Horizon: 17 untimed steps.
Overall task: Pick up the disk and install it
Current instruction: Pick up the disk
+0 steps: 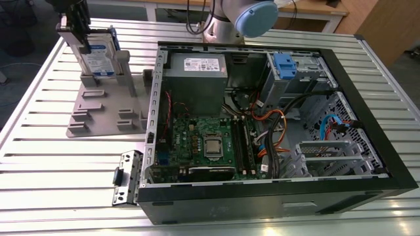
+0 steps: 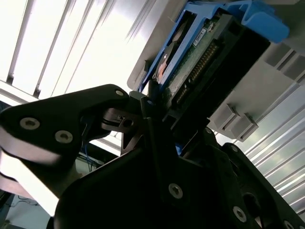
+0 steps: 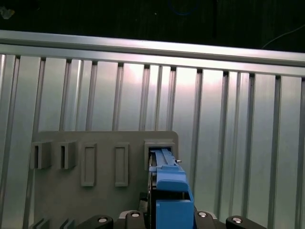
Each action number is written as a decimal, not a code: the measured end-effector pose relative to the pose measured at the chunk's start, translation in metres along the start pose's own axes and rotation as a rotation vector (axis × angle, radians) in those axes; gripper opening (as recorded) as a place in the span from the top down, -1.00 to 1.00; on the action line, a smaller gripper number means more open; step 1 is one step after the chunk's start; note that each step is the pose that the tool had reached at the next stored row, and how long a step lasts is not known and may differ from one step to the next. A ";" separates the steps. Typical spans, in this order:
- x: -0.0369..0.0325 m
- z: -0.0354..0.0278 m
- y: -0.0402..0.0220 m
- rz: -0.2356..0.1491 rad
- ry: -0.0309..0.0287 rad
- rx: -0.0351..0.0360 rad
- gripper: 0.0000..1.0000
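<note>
The disk (image 1: 100, 58) stands upright on its edge in a slot of the grey stand (image 1: 105, 115) at the exterior view's far left, its white-and-blue label facing outward. My gripper (image 1: 83, 43) reaches down over its top edge, one black finger on each flat side, shut on it. In the second wrist view the fingers (image 2: 151, 110) press against the disk (image 2: 190, 62), whose blue rail and green circuit board show. From above in the first wrist view, the disk's blue rail (image 3: 169, 191) sits in the stand's slot (image 3: 159, 145).
An open black computer case (image 1: 367, 128) lies on the slatted metal table (image 1: 52, 196) at the exterior view's right, with a motherboard, cables and a drive bay holding a blue carrier (image 1: 284, 64). A metal bracket (image 1: 128, 177) lies beside the case. The arm's base (image 1: 239, 19) stands behind it.
</note>
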<state>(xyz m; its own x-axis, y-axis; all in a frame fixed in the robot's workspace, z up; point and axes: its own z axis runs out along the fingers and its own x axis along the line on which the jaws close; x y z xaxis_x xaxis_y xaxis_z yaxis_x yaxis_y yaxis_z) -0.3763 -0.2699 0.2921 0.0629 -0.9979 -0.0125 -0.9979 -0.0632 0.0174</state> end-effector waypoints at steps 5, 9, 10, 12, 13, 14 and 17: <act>-0.0001 -0.0033 0.0001 0.000 -0.0001 0.0001 0.27; -0.0001 -0.0059 0.0001 0.000 -0.0001 0.0002 0.27; -0.0001 -0.0063 0.0001 0.000 -0.0001 0.0002 0.27; -0.0001 -0.0076 0.0001 0.000 -0.0001 0.0002 0.27; -0.0001 -0.0082 0.0001 0.000 -0.0001 0.0002 0.27; -0.0001 -0.0090 0.0001 0.000 -0.0001 0.0001 0.27; -0.0001 -0.0112 0.0002 0.000 -0.0001 0.0001 0.27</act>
<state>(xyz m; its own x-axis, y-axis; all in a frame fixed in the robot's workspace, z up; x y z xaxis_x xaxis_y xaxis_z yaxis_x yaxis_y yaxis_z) -0.3764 -0.2699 0.3033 0.0630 -0.9979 -0.0126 -0.9979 -0.0632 0.0173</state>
